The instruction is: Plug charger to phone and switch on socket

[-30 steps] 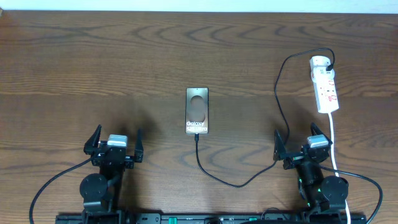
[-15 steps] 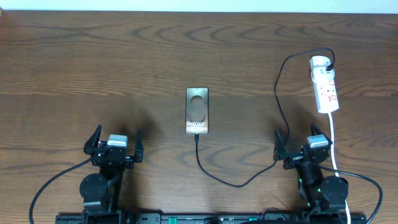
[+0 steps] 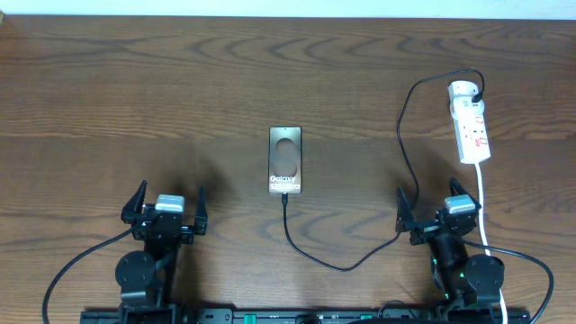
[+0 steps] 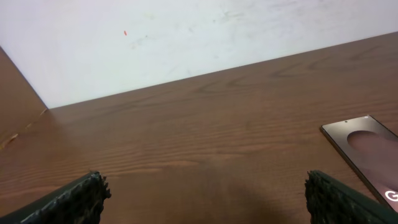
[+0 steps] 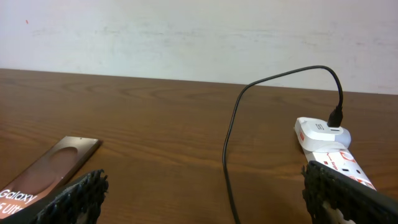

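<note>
Left arm's fingers spread wide, right arm's fingers spread wide, both empty

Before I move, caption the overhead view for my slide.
Slim dark phone centred, thin black charger cable reaching its near edge, white power strip at right; left gripper and right gripper open.

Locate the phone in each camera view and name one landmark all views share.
Overhead: phone at the table's centre.
Left wrist: phone at lower right edge, cut off.
Right wrist: phone at lower left corner, cut off.
Shared landmark: white wall beyond the table's far edge.
</note>
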